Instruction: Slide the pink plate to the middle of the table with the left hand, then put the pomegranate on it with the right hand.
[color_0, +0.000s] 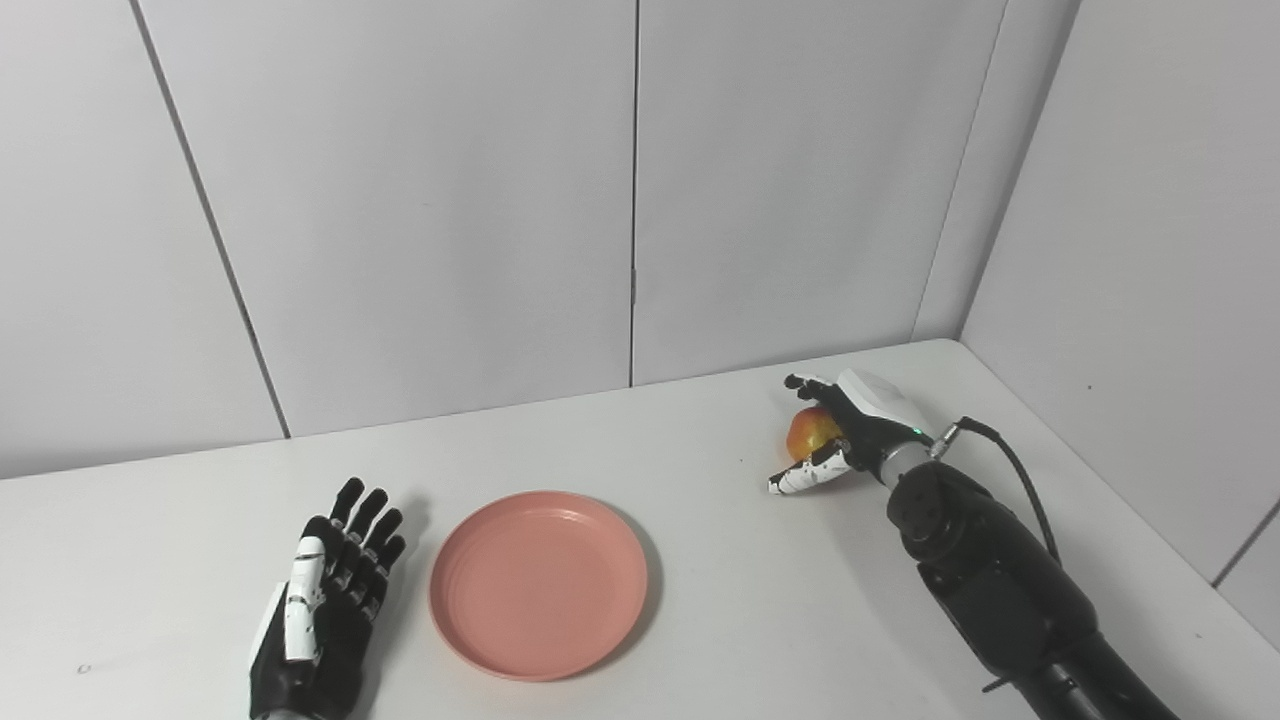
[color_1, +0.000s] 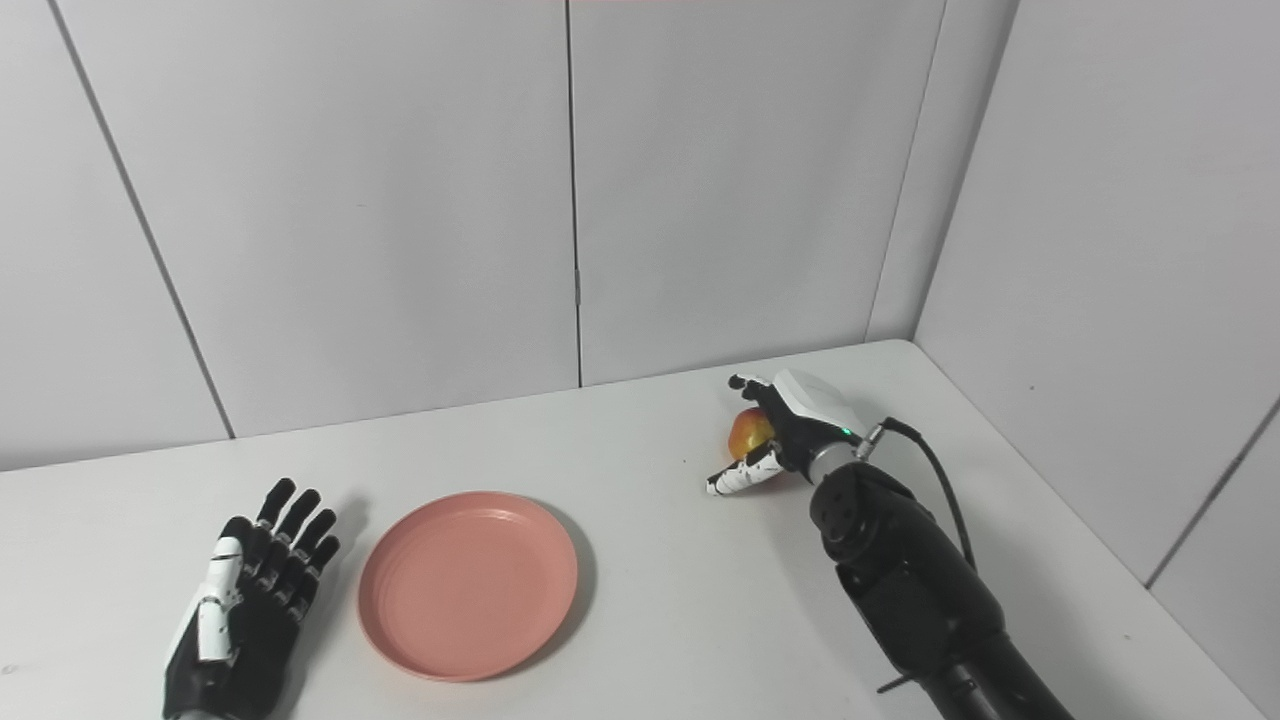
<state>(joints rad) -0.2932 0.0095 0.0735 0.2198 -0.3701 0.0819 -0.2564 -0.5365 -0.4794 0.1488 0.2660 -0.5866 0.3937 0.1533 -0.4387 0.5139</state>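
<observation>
The pink plate (color_0: 538, 583) lies flat on the white table (color_0: 700, 560), left of the middle and near the front. My left hand (color_0: 325, 600) rests on its side, thumb up, just left of the plate, fingers spread and straight, a small gap from the rim, holding nothing. The pomegranate (color_0: 811, 431), red and yellow, sits on the table at the far right. My right hand (color_0: 840, 430) cups it from the right: its fingers (color_0: 803, 383) curl over the far side and the thumb (color_0: 803, 480) stretches out on the near side, apart from the fruit. The palm hides the fruit's right half.
Grey wall panels (color_0: 630, 200) rise right behind the table, and a side wall (color_0: 1150, 300) closes its right edge. A black cable (color_0: 1020, 480) loops off my right wrist. Bare tabletop lies between the plate and the pomegranate.
</observation>
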